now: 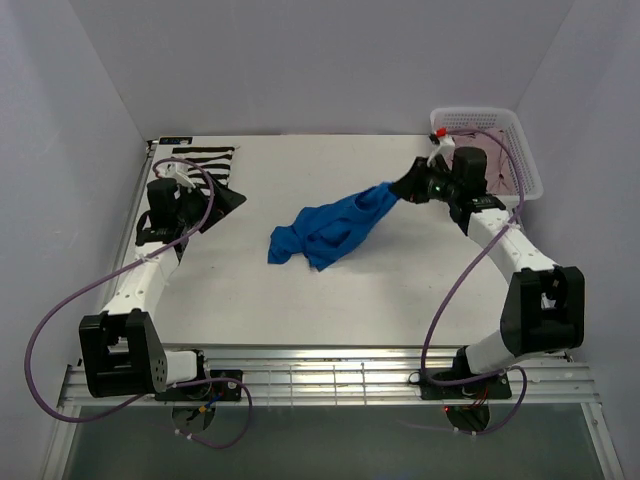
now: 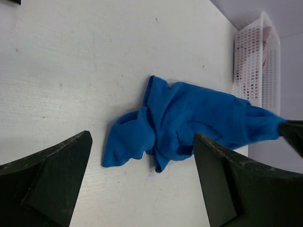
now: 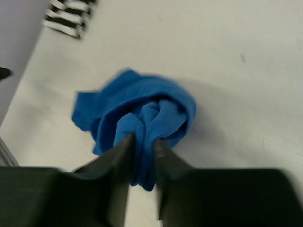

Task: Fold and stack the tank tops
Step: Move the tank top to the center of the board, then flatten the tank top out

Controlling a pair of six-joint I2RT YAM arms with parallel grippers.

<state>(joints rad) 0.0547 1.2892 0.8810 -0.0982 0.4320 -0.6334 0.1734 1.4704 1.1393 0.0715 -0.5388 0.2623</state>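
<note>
White table between pale walls bears blue tank top.

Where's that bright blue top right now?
From above, the blue top lies crumpled mid-table, its right end pinched in the right hand near the white basket; the striped top sits at the far left corner.

A: Overhead view, lighting?
B: Bright, even, diffuse. Faint soft shadow beneath blue tank top on table. Glare patches along metal rail.
A: Left wrist view?
B: Sharp between the jaws, table grain legible. Left fingers dark, little detail.
A: Right wrist view?
B: Blurred throughout. Right fingers smeared, cloth pinched between the jaws soft-edged, grey shadow just right of it. Striped tank top far beyond the jaws, out of focus.
</note>
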